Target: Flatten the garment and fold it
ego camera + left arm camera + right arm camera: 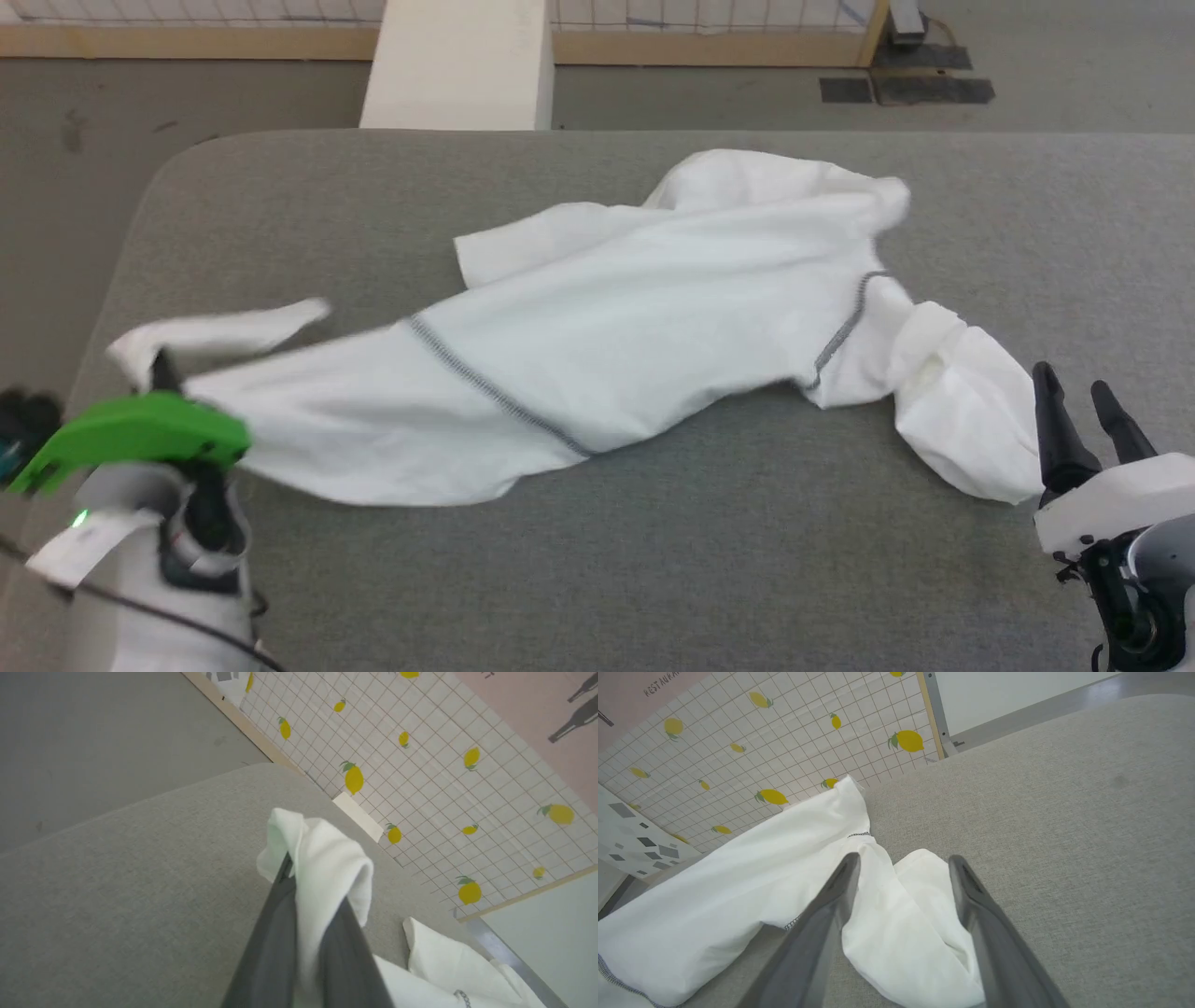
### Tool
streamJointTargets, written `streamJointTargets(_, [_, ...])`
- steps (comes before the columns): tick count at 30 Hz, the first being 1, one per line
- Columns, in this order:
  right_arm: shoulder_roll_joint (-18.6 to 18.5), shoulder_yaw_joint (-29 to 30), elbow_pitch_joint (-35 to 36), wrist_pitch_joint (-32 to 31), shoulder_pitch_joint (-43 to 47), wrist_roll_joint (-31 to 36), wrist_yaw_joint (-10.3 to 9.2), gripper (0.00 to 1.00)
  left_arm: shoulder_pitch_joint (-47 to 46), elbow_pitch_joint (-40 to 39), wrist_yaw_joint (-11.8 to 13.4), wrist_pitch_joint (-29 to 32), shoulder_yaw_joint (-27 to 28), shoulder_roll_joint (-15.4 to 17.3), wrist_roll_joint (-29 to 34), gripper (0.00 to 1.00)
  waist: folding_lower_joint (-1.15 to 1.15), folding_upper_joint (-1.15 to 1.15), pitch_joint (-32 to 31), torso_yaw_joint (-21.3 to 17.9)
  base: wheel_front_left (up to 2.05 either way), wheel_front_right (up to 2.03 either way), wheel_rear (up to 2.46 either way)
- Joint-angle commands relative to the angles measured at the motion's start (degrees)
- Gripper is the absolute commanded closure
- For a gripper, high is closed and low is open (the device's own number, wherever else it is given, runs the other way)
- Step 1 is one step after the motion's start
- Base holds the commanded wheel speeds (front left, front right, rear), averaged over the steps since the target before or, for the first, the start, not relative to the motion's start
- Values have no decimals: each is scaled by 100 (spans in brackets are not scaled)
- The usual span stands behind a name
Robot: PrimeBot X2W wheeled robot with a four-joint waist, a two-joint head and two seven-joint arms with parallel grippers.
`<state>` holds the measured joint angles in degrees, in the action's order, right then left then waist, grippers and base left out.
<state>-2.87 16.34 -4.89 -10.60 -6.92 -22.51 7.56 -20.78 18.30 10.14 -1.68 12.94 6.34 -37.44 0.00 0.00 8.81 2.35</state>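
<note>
One white garment [635, 345], rumpled, lying across the grey tabletop [747, 579]. Left claw [315, 882]: pinching its left end. Right claw [903, 861]: spread, just beside the opposite sleeve.

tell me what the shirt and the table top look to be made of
The shirt: thin, soft cloth, probably a cotton-like knit, matte white. It creases and drapes limply, with dark zigzag stitching at the seams. The table top: seemingly a grey woven fabric covering, matte, with a fine flecked texture.
</note>
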Motion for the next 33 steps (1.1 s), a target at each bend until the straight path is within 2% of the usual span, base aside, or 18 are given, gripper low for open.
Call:
streamJointTargets(1, [-1,-16,17,-12,68,24,-8,0,244,-59,101,-23,161,81,-69,100,0,0,-128,174,0,0,0])
streamJointTargets(2, [-1,-19,22,-21,73,26,-8,0,385,-94,163,16,249,72,-127,92,0,0,-140,211,0,0,0])
streamJointTargets(3, [-1,-26,24,-27,75,27,-8,0,493,-125,204,40,282,70,-134,51,0,0,-147,230,0,0,0])
streamJointTargets(4, [-1,-39,27,-35,77,29,-8,0,614,-168,235,101,291,49,-156,0,0,0,-153,249,0,0,0])
streamJointTargets(8, [-1,-149,9,-71,82,23,-8,0,872,-465,193,108,240,-3,-166,0,0,0,-164,255,0,0,0])
streamJointTargets(11, [-1,-248,4,-105,118,30,-8,0,992,-949,-81,-249,-35,51,138,0,0,0,-177,206,0,0,0])
streamJointTargets(13, [-1,-330,12,-191,173,74,-8,0,1126,-1292,-306,-517,-417,118,538,0,0,0,-187,160,0,0,0])
streamJointTargets(14, [-1,-391,25,-283,217,181,-8,0,1212,-1433,-337,-648,-607,157,799,0,0,0,-183,139,0,0,0])
streamJointTargets(16, [-1,-527,67,-506,300,328,-8,0,1362,-1576,-278,-814,-861,142,1155,0,0,0,-168,110,0,0,0])
streamJointTargets(20, [-1,-1034,185,-1095,415,453,-8,0,1791,-1296,402,-489,-477,-123,826,0,0,0,-150,3,0,0,0])
streamJointTargets(22, [-1,-1228,269,-1311,403,459,-8,0,1953,-1268,547,-371,-332,-144,708,0,0,0,-121,-32,0,0,0])
streamJointTargets(27, [-1,-1399,288,-1699,122,624,-8,0,2236,-1487,534,-346,-311,-111,687,0,0,0,-12,35,0,0,0])
streamJointTargets(33, [-1,-1211,-287,-2217,-766,1378,-8,0,2262,-1969,272,-986,-607,160,1252,0,0,0,107,282,0,0,0])
